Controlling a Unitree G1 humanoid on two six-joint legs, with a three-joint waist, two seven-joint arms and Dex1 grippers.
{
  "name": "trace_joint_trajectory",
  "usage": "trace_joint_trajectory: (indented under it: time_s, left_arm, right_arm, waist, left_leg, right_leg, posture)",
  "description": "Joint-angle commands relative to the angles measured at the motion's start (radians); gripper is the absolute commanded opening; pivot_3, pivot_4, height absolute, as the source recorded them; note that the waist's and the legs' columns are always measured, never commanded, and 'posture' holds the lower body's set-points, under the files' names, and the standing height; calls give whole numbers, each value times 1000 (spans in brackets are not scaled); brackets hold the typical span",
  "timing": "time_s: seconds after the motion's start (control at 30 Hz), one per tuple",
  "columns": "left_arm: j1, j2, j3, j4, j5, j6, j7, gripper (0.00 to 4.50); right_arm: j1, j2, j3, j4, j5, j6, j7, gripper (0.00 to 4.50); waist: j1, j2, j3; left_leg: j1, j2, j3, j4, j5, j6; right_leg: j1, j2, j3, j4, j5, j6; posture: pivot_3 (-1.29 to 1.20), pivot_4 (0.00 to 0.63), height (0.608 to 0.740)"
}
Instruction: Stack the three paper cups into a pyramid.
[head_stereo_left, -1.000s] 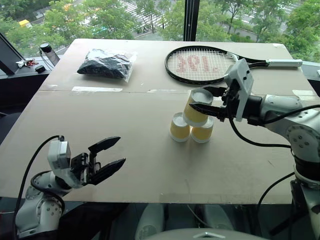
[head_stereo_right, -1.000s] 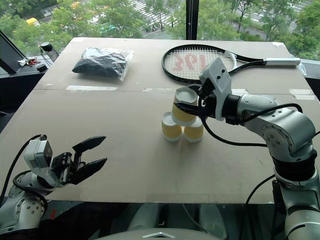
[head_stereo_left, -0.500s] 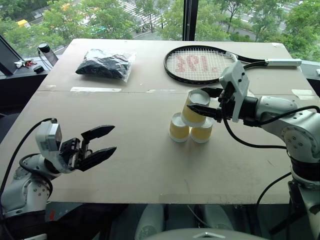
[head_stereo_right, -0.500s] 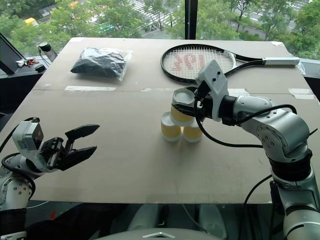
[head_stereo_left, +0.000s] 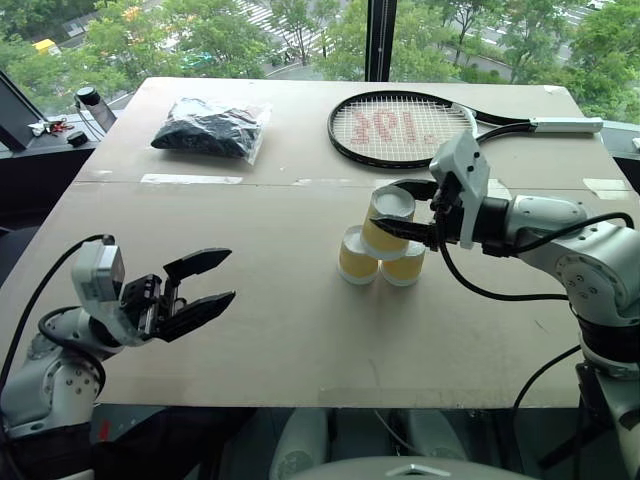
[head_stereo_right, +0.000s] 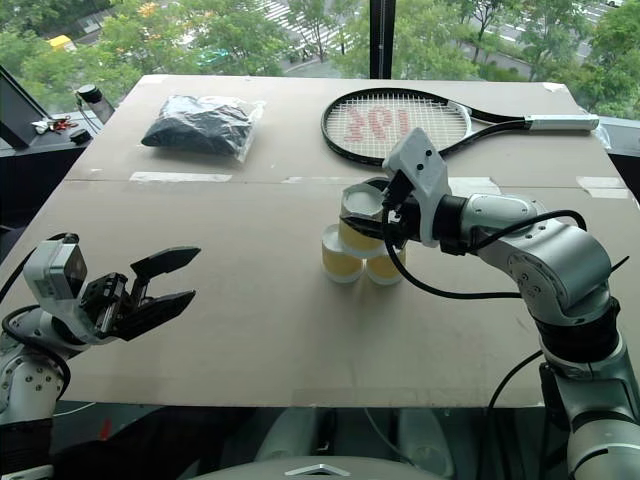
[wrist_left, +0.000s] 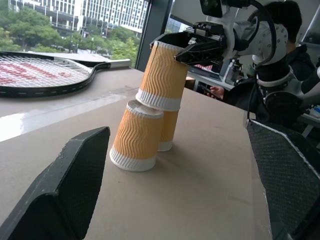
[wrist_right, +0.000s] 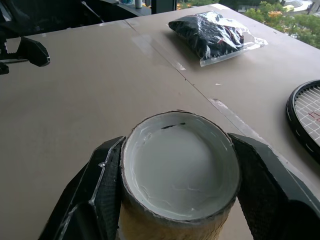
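Left wrist view shows the third yellow-tan ribbed paper cup (wrist_left: 165, 75) sitting tilted atop the two base cups (wrist_left: 132, 136) on the brown bench (head_stereo_left: 300, 330); the right claw (head_stereo_left: 412, 213) still grips it, while the left claw (head_stereo_left: 205, 284) hangs wide, empty.

Silver-grey jointed arms carry looping black cables, white camera housings at the wrists, and black two-fingered end effectors: left end effector (head_stereo_left: 205, 287), right end effector (head_stereo_left: 410, 212).

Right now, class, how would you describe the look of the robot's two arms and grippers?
Both arms are silver-grey metal with rounded joints and looping black cables. Each wrist carries a white camera box. The left gripper and right gripper have black, tapered, textured jaws.
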Motion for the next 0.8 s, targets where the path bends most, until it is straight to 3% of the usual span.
trace_joint_trajectory:
  time_s: [0.03,0.27,0.5,0.67,0.8]
  left_arm:
    - [3,-7,39,-42,-39,1,11,4500]
    - [10,-13,45,-58,-55,9,20,4500]
    - [1,-21,39,-64,-69,19,38,4500]
    - [9,-26,42,-71,-75,21,48,4500]
    - [22,-30,37,-75,-66,26,74,4500]
  right_arm:
    - [-6,-17,-5,-14,-28,-45,25,4484]
    - [-5,-28,-72,-32,-13,-98,57,4484]
    - [39,-60,-246,-88,130,-96,94,4484]
    - [169,-122,-380,-125,202,-130,147,4484]
    - [426,-176,-521,-146,155,-270,285,4484]
  waist:
    - [0,0,0]
    - [0,0,0]
    - [3,0,0]
    - [4,0,0]
    - [11,-1,0]
  left_leg:
    - [0,0,0,0,0,0]
    - [0,0,0,0,0,0]
    - [0,0,0,0,0,0]
    - [0,0,0,0,0,0]
    - [-1,0,0,-1,0,0]
  right_leg:
    - [0,0,0,0,0,0]
    - [0,0,0,0,0,0]
    - [0,0,0,-1,0,0]
    - [1,-1,0,-1,0,0]
    - [1,-1,-1,-2,0,0]
  posture:
    - [0,150,740]
    - [0,150,740]
    - [0,150,740]
    - [0,150,740]
    - [0,150,740]
